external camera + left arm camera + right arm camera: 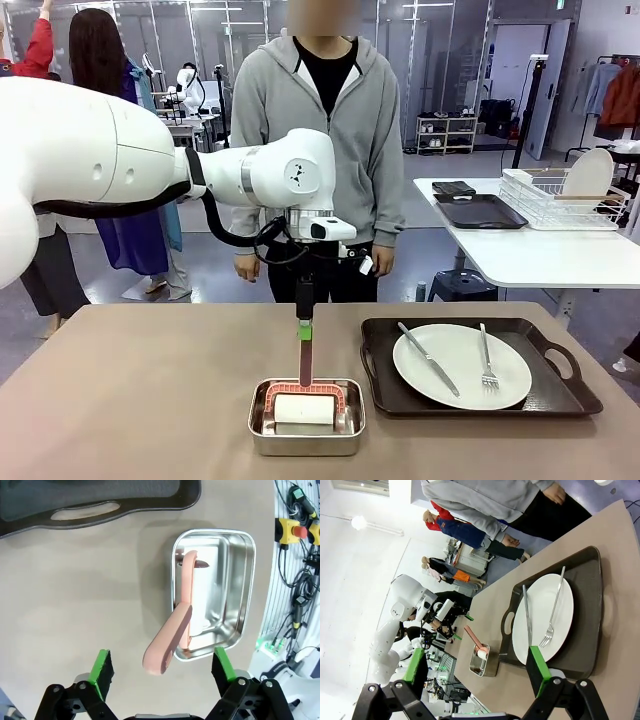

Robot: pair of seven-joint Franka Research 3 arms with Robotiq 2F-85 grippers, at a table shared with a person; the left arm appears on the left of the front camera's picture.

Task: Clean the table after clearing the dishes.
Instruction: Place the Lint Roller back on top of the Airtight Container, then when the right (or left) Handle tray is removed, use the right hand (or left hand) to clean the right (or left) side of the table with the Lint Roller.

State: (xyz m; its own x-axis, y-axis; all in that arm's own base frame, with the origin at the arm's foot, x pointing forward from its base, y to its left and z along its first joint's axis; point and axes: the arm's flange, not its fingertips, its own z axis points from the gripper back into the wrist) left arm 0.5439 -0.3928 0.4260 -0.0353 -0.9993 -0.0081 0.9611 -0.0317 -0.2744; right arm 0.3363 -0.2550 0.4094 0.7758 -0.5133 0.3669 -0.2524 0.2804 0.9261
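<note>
One of the dishes, a white plate with a knife and a fork, lies on a dark tray at the right of the brown table. A steel pan sits at the front middle. It holds a white block and a pink-handled tool that leans up out of it. My left gripper hangs straight above that handle. In the left wrist view the left gripper is open, with the handle's end between the green pads, untouched. My right gripper is open and holds nothing, with the plate beyond it.
A person in a grey hoodie stands at the far edge, hands down. A white table at the back right carries a dish rack and another dark tray. The brown tabletop left of the pan is bare.
</note>
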